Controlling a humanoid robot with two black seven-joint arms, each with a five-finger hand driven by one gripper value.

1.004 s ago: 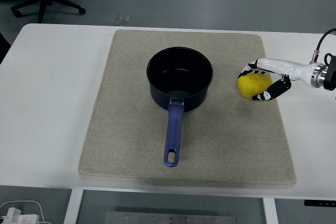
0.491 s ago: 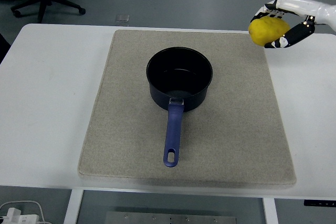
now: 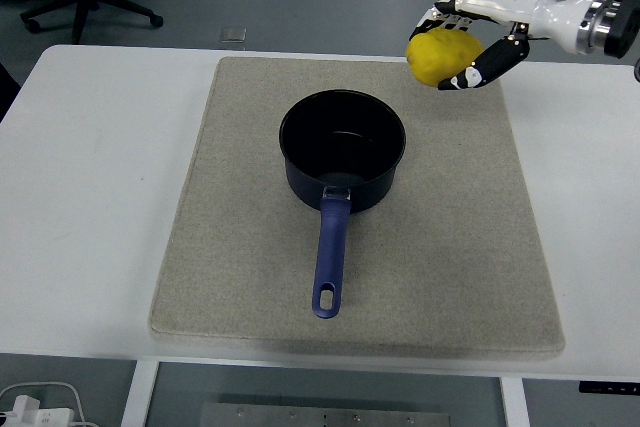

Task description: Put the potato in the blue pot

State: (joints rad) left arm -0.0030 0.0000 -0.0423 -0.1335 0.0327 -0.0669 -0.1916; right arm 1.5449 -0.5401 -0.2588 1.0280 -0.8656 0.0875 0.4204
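Blue pot (image 3: 342,150) sits empty; right hand (image 3: 470,39) fingers grip potato (image 3: 441,56).

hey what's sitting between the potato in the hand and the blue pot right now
Nothing. In the head view, only bare beige mat shows between the potato, held up by the right hand, and the blue pot.

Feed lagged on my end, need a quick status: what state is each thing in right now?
potato: held in the air, up and to the right of the pot, not in it.
right hand: fingers curled around the potato.
blue pot: upright on the mat, nothing inside, handle toward the near edge.
beige mat: flat on the white table.
left hand: out of view.
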